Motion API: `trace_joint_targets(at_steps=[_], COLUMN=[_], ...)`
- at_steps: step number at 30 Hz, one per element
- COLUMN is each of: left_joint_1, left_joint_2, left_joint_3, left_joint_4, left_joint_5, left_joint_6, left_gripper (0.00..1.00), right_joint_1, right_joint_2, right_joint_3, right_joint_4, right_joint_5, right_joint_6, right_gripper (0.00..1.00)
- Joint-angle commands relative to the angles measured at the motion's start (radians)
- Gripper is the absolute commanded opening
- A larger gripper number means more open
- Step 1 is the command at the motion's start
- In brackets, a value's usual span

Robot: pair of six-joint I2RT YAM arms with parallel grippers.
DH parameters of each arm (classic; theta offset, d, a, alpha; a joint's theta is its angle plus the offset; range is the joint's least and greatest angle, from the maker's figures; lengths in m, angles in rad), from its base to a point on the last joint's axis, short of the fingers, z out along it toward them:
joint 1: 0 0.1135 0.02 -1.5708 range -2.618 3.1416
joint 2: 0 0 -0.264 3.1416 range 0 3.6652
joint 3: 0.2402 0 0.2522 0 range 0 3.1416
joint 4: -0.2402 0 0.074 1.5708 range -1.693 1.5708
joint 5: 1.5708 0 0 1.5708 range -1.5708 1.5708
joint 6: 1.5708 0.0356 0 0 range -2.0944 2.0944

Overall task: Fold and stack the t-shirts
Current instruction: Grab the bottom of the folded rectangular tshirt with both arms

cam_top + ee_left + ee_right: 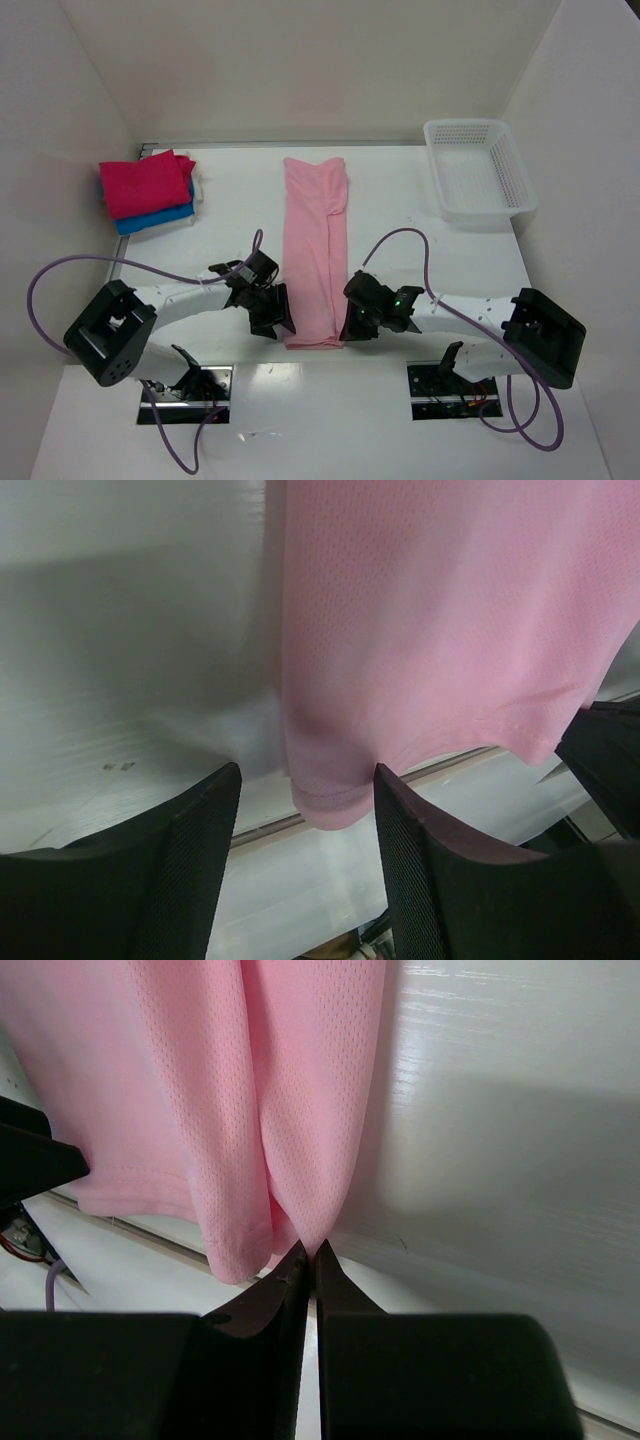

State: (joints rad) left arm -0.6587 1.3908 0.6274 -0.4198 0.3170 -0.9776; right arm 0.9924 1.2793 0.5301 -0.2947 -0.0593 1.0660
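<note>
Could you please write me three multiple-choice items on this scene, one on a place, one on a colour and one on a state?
1. Where on the table does the white basket stand?
A. far right corner
B. far left corner
C. between the arms

2. Which colour tops the folded stack?
A. blue
B. green
C. magenta

3. How is the left gripper?
A. shut on the basket
B. open, with the light pink t-shirt corner between its fingers
C. shut on the stack

Answers:
1 A: the top view shows the basket at the far right.
2 C: the magenta t-shirt lies on the blue t-shirt.
3 B: the left wrist view shows the fingers apart on either side of the hem corner.
</note>
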Motion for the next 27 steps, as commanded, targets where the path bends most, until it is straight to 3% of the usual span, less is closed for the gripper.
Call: trace_joint_targets(at_steps=[1, 7, 15, 16, 22, 27], left_joint_1=[-0.007, -0.014, -0.034, -0.036, -0.036, -0.036], left_joint_2=[0.008, 0.008, 0.027, 0.036, 0.032, 0.01], left_joint_3=[-0.025, -0.035, -0.035, -0.035, -0.035, 0.027], left_joint_4=[0.032, 0.058, 0.072, 0.072, 0.071, 0.019], left_joint_5=[0.033, 0.042, 0.031, 0.031, 0.022, 0.001], left_joint_6=[-0.042, -0.076, -0.107, -0.107, -0.107, -0.087], left_gripper=[0.61, 0.57, 0.42, 0.39, 0.01, 0.0], right_joint_1=[0.011, 0.011, 0.011, 0.011, 0.011, 0.011], right_joint_2=[-0.001, 0.008, 0.017, 0.017, 0.008, -0.009], right_joint_3=[-0.01, -0.01, -0.01, -0.01, -0.001, 0.042], right_joint_4=[0.025, 0.034, 0.043, 0.043, 0.035, 0.003], right_joint_5=[0.029, 0.019, 0.019, 0.019, 0.029, 0.055], right_joint_6=[0.015, 0.015, 0.015, 0.015, 0.015, 0.006], right_gripper=[0.09, 0.09, 0.09, 0.09, 0.07, 0.02])
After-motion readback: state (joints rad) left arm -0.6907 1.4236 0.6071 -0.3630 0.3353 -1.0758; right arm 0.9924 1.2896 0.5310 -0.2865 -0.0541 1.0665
